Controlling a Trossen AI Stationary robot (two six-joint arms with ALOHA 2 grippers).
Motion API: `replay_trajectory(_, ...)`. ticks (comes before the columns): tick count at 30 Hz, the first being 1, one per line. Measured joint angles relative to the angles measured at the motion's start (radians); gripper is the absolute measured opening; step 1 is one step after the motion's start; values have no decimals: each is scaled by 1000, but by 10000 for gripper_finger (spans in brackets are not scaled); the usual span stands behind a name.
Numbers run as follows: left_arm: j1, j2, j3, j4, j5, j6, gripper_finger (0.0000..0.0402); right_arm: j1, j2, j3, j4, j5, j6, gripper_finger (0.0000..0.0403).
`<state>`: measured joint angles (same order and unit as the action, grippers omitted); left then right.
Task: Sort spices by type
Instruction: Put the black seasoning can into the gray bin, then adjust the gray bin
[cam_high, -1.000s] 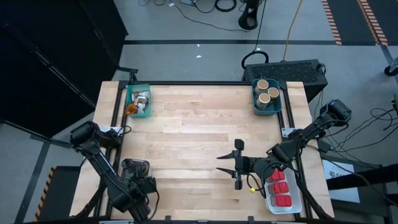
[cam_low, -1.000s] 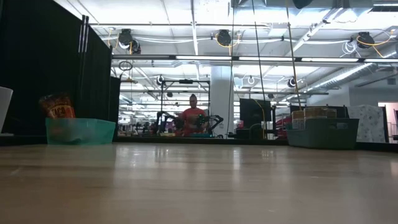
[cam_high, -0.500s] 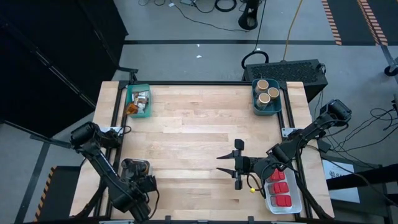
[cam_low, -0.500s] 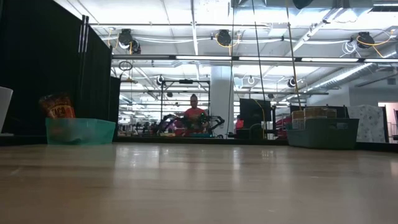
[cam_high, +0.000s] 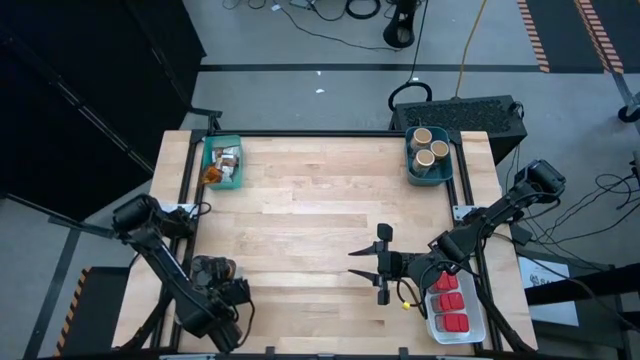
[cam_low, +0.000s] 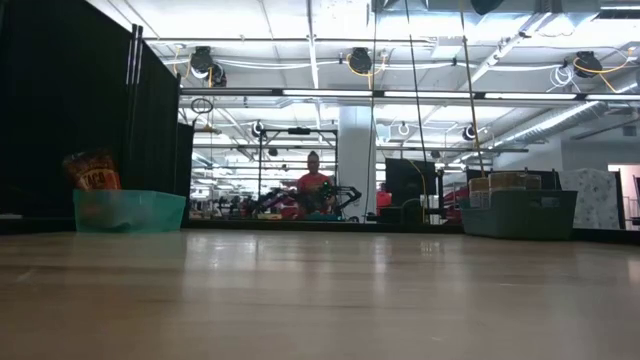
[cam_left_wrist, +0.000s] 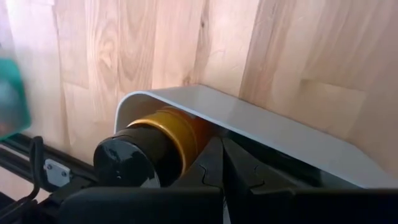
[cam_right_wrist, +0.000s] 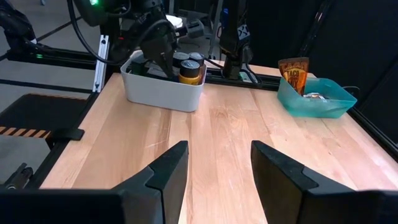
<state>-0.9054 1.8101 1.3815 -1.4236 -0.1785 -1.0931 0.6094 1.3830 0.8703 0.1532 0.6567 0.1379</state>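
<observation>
My left gripper (cam_high: 222, 283) is shut and hangs over the white bin (cam_high: 203, 266) at the table's near left corner. In the left wrist view its closed fingers (cam_left_wrist: 222, 146) stand just inside the bin's rim (cam_left_wrist: 280, 134), beside an amber jar with a black lid (cam_left_wrist: 146, 155). The right wrist view shows several dark jars (cam_right_wrist: 186, 65) standing in that bin. My right gripper (cam_high: 352, 265) is open and holds nothing, hovering over bare table at the near right. Tan cylinders (cam_high: 428, 150), red tins (cam_high: 450, 305) and printed packets (cam_high: 225, 160) rest in their bins. My left gripper comes down from above into the white bin, its shut fingers right beside the amber jar's side (cam_left_wrist: 180, 140). Whether they touch the jar, I cannot tell.
A teal bin (cam_high: 210, 178) with packets stands at the far left corner, a teal bin (cam_high: 410, 165) with cylinders at the far right, and a clear bin (cam_high: 480, 320) with red tins at the near right edge. Bare wood lies between them. A person in red (cam_low: 312, 185) sits in the room beyond.
My left gripper has moved only slightly toward the far edge and is still over the white bin in the high view. The white shape at the low view's left edge is gone. My right arm has kept still.
</observation>
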Motion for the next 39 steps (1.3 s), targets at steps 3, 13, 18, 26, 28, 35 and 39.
replay_trajectory(3, 0, -9, 1, -1, -4, 0, 0, 0, 0, 0, 0, 0, 0, 160)
replay_trajectory(13, -29, -11, 198, -125, 24, -51, 0, 0, 0, 0, -7, 0, 0, 160)
replay_trajectory(18, -71, -12, 270, -72, 197, -133, 0, -1, 0, 0, -20, 1, 17, 160)
replay_trajectory(26, -168, 17, 230, 100, 256, -145, 0, -2, 0, 0, -17, 1, 19, 160)
replay_trajectory(28, -174, 42, 226, 28, 248, -160, 0, -2, 0, 0, -17, 1, 21, 160)
replay_trajectory(35, -160, 105, 224, 15, 203, -75, 0, -2, 0, 0, -16, 1, 34, 160)
replay_trajectory(39, -147, 111, 225, 25, 180, -77, 0, -2, 0, 0, -15, 1, 34, 160)
